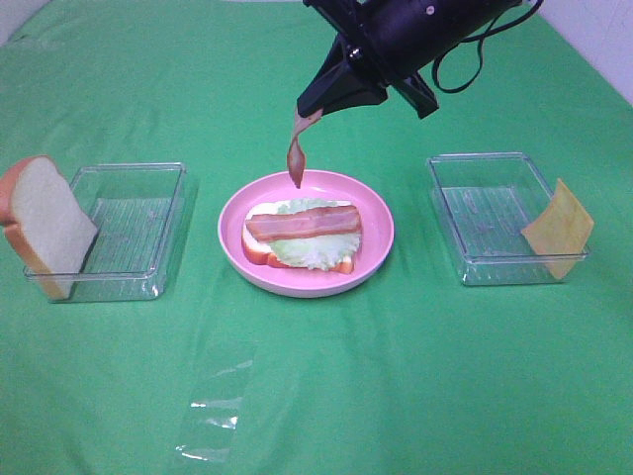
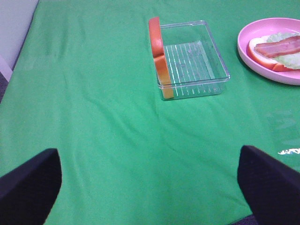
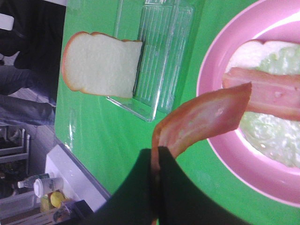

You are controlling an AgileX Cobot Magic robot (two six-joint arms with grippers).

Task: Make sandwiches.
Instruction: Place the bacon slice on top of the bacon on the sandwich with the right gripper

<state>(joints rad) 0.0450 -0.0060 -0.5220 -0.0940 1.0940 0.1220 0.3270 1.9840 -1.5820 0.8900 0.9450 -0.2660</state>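
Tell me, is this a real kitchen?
Probably not: more likely a robot practice table. Green cloth covers it, toy food sits on a pink plate, and a black gripper dangles a bacon strip.

Worktop [image 1: 425, 376] is covered in plain bright green. Plate [image 1: 380, 213] is coloured pink. Bread slice [image 1: 255, 249] on it is white w/ orange-brown crust; lettuce [image 1: 315, 254] pale green; bacon strip [image 1: 302, 224] reddish-brown w/ paler streak lengthwise. 2nd bacon strip [image 1: 295, 158], same reddish-brown, is gripped in black R claw [image 1: 305, 115]. L-edge tray [image 1: 138, 233] & R-edge tray [image 1: 485, 213] are clear, bases ribbed. 2nd bread slice [image 1: 45, 223]: white, orange crust. Cheese square [image 1: 559, 230]: yellow-orange.
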